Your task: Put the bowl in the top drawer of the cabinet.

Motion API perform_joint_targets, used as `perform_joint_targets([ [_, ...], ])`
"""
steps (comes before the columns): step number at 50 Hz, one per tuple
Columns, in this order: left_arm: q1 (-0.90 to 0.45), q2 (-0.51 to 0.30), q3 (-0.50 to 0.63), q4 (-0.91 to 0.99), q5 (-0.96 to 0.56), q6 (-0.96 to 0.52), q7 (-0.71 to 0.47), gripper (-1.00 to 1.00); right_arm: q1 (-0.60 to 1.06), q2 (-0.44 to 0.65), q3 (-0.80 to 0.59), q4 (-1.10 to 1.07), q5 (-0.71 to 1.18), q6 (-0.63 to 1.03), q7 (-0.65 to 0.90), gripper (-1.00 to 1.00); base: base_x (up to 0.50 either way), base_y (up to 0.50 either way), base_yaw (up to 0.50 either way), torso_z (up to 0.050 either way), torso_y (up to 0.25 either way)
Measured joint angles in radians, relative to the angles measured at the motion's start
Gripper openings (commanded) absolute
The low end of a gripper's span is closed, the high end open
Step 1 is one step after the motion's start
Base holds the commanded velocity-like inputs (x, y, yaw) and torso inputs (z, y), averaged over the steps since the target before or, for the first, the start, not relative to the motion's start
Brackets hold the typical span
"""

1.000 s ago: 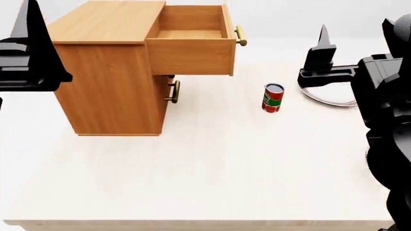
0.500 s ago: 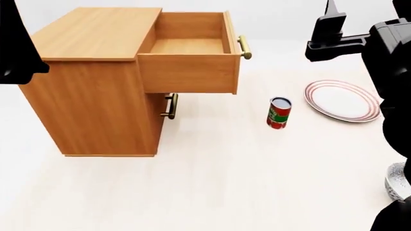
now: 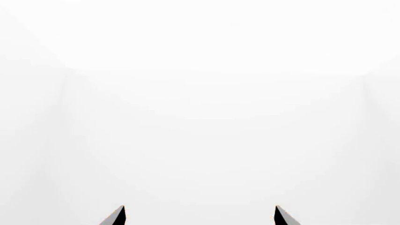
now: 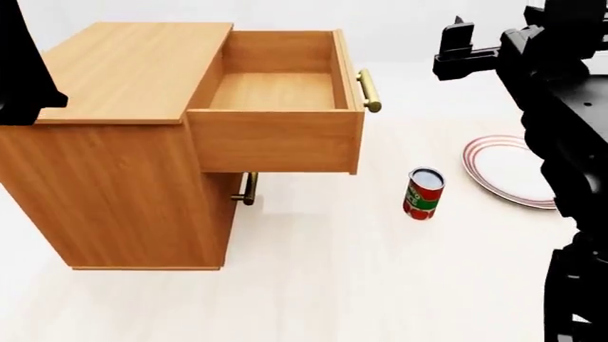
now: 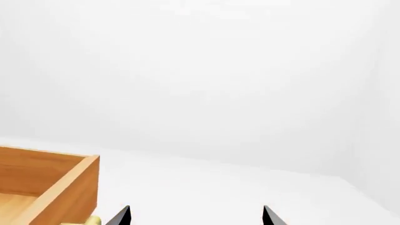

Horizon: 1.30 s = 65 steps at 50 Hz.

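Note:
The cabinet [image 4: 124,178] stands at the left of the head view. Its top drawer [image 4: 275,139] is pulled out and empty, with the brass handle [image 4: 369,90] facing right. The bowl is hidden in every view. My right gripper [image 5: 196,214] is open, held high to the right of the drawer, and a corner of the drawer [image 5: 56,187] shows in its wrist view. My left gripper [image 3: 200,214] is open too and faces only blank white. The left arm [image 4: 19,64] is a dark shape at the left edge of the head view.
A red and green can [image 4: 423,193] stands upright on the pale table to the right of the drawer. A flat red-rimmed plate [image 4: 508,171] lies further right, partly behind my right arm [image 4: 560,142]. The lower drawer's handle [image 4: 249,189] shows beneath the open drawer.
The head view has shifted, so the cabinet, can and plate sit lower and look larger. The right gripper stays high. The bowl seen at the lower right edge is now out of sight.

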Motion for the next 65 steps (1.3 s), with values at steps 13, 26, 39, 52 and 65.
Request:
perform_joint_targets([
  [13,0.003,-0.005,0.004,-0.002,-0.005,0.012,-0.003,1.00,0.066,-0.009,-0.055,0.172,-0.031,-0.063,-0.038,1.00,0.27,0.00,0.00,0.000,0.001],
  [26,0.010,-0.011,0.005,-0.002,-0.015,0.023,-0.011,1.00,0.096,-0.007,-0.072,0.215,-0.035,-0.069,-0.052,1.00,0.13,0.00,0.00,0.000,0.000],
  [39,0.024,-0.017,-0.001,-0.002,-0.022,0.035,-0.015,1.00,0.116,0.080,-0.075,0.088,0.014,0.113,-0.085,1.00,0.00,0.00,0.00,0.000,0.000],
  [52,0.036,-0.020,-0.003,0.000,-0.028,0.048,-0.021,1.00,0.160,0.279,-0.140,-0.069,0.078,0.367,-0.170,1.00,0.00,0.00,0.00,0.000,0.000],
  [65,0.047,-0.020,0.005,-0.001,-0.016,0.060,-0.020,1.00,0.222,0.531,-0.281,-0.132,0.395,0.506,-0.036,1.00,0.00,0.00,0.00,0.000,0.000],
])
